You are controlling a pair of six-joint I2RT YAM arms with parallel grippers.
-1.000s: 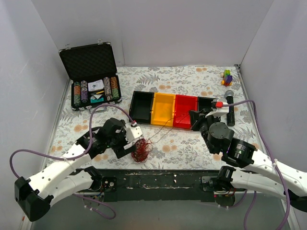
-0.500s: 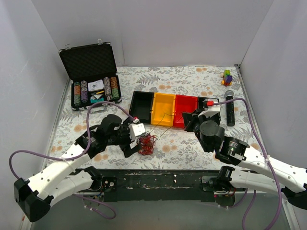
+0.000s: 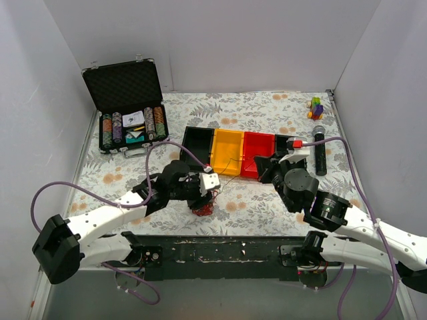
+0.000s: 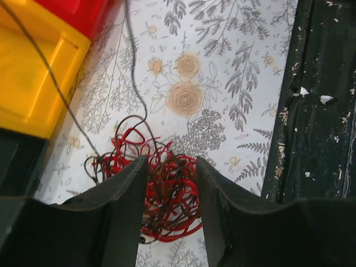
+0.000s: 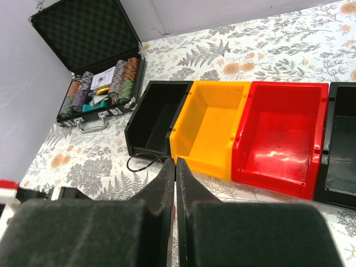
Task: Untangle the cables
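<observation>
My left tool (image 4: 171, 164), the nearer one, straddles the tangle of thin red and dark wire cables (image 4: 167, 194) on the floral table (image 4: 239, 94), jaws half-narrowed, grip uncertain, one dark strand (image 4: 133, 72) trailing toward 12 o'clock.

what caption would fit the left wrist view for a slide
Left arm's black fingers straddle a tangle of thin red and dark cables on the floral tablecloth, near a yellow plastic bin

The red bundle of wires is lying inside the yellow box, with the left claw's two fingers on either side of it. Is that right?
Not quite. The bundle of wires lies on the flowered table beside the yellow box, not inside it; the left wrist view shows this. The fingers of the left gripper do stand either side of it.
</observation>
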